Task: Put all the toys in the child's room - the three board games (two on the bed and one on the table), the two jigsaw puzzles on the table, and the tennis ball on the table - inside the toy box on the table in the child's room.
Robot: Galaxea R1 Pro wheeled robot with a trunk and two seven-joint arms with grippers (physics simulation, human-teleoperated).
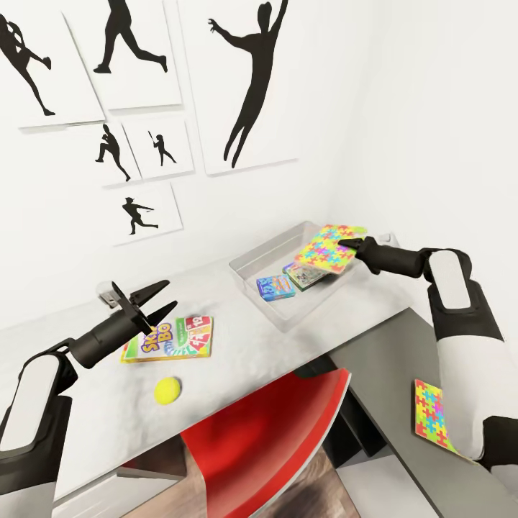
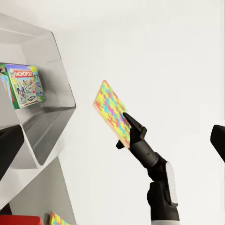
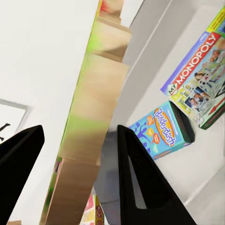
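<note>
Multicoloured, the jigsaw puzzle (image 1: 329, 248) pinched by its edge in your right gripper (image 1: 347, 246) hangs tilted over the toy box (image 1: 253, 259) at the table's (image 1: 237, 360) far right end, so lower it flat beside Balderdash (image 1: 274, 286) before releasing.

left arm's reaching forward, forearm angled up, left claw (image 1: 152, 301) spread open with nothing in it, fingers pointing up and away from me. right arm's stretched forward and bent in toward the middle, white upper arm, dark forearm. right claw (image 1: 350, 247) is clamped on the edge of the jigsaw puzzle (image 1: 328, 250), holding it tilted in the air. right wrist cam shows both fingers (image 3: 140, 183) either side of the puzzle's edge.
</note>
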